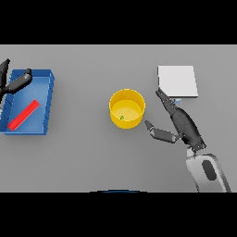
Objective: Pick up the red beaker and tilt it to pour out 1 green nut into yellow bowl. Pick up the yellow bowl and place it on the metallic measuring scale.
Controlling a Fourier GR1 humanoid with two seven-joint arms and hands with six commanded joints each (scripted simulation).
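The yellow bowl (127, 108) stands upright at the table's middle with one small green nut (122, 117) inside it. To its right my right hand (182, 123) is open, fingers stretched toward the back and thumb pointing left at the bowl, a short gap apart from it. The metallic measuring scale (177, 81) is a pale square plate at the back right, just beyond that hand's fingertips. The red beaker (24, 115) lies on its side in a blue tray (48, 104) at the left. My left hand (15, 83) hovers open over the tray's back left corner.
The blue tray's raised walls surround the red beaker at the left edge of the view. A small grey tab (177, 100) sticks out from the scale's front edge next to my right fingers.
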